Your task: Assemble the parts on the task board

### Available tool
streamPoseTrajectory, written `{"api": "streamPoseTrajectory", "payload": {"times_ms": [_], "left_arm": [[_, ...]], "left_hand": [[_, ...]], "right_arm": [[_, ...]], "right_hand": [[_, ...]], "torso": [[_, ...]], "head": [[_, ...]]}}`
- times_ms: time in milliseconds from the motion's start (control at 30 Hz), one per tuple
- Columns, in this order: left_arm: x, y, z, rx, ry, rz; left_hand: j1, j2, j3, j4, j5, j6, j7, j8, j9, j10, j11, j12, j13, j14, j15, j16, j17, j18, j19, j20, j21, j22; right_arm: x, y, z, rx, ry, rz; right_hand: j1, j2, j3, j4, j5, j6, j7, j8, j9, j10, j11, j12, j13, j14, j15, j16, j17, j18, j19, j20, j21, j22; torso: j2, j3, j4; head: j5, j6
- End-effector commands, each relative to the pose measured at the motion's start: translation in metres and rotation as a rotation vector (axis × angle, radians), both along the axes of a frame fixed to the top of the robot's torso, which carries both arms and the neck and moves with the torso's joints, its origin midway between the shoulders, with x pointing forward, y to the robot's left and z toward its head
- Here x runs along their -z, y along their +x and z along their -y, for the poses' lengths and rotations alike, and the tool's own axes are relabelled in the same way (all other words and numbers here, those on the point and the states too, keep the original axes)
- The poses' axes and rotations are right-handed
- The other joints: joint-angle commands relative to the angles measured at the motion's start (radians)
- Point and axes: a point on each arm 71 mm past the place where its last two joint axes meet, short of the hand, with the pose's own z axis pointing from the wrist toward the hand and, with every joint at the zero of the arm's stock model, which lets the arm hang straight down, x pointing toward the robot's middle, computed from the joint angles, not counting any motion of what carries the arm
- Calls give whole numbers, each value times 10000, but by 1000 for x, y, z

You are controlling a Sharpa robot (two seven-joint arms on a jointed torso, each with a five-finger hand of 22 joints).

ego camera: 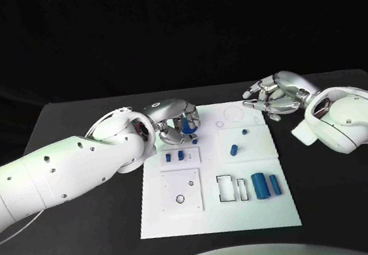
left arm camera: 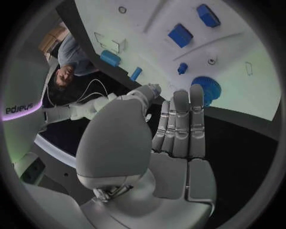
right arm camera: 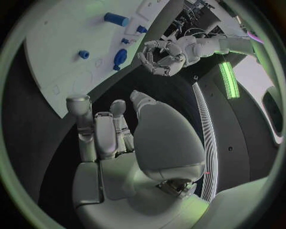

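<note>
Left hand (ego camera: pixel 175 119): being hovered over the far left corner of the task board (ego camera: pixel 221 222), fingers curled down. A blue gear (left arm camera: pixel 205 88) is being seen right at its fingertips, but whether it's actually being gripped or just touched can't be told from these shots tbh.

Right hand (ego camera: pixel 274 96): being held just off the board's far right corner, fingers curled in loosely with nothing seen in them. Not being used for anything, by the look of it.

Parts near the left hand: two small blue blocks (ego camera: pixel 175 157) are being left just beneath it on the board, closer to the robot.

Parts further off: a small blue peg (ego camera: pixel 233 150) is lying mid-board, roughly between the two hands, and two blue cylinders (ego camera: pixel 265 185) are lying well away from both, at the near end beside an empty rectangular slot (ego camera: pixel 226 187).

Progress: early days, probably. Most pieces are being left loose, and several outlines and holes are looking unfilled.

Left to do: pretty much everything is still needing to be seated.
</note>
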Motion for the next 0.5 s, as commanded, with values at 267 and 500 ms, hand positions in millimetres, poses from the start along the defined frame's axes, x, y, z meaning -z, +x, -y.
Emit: {"api": "streamPoseTrajectory", "payload": {"times_ms": [267,500], "left_arm": [[11,0,12,1017,2177,534],[15,3,18,1063,2447,353]], "left_hand": [[-103,-46,-210,258,-21,160,-48,-189,-175,-180,58,-293,-276,109,48,967,436,123,61,97,220,157],[-23,-28,-283,406,-57,336,-4,-347,-288,-71,101,-484,-455,403,88,1728,950,42,356,123,740,699]], "right_arm": [[-1,0,-3,-111,-32,240],[-1,0,-4,-111,-11,318]], "right_hand": [[-32,-22,147,-4,83,-170,46,35,-14,-679,21,-796,-876,-198,34,-263,-203,139,-300,62,-534,-253],[-17,-29,184,-8,94,-168,55,81,2,-742,31,-905,-994,-270,49,-356,-297,162,-381,76,-698,-328]], "torso": [[17,5,-11],[16,1,-20]], "head": [[39,-15],[73,-25]]}}
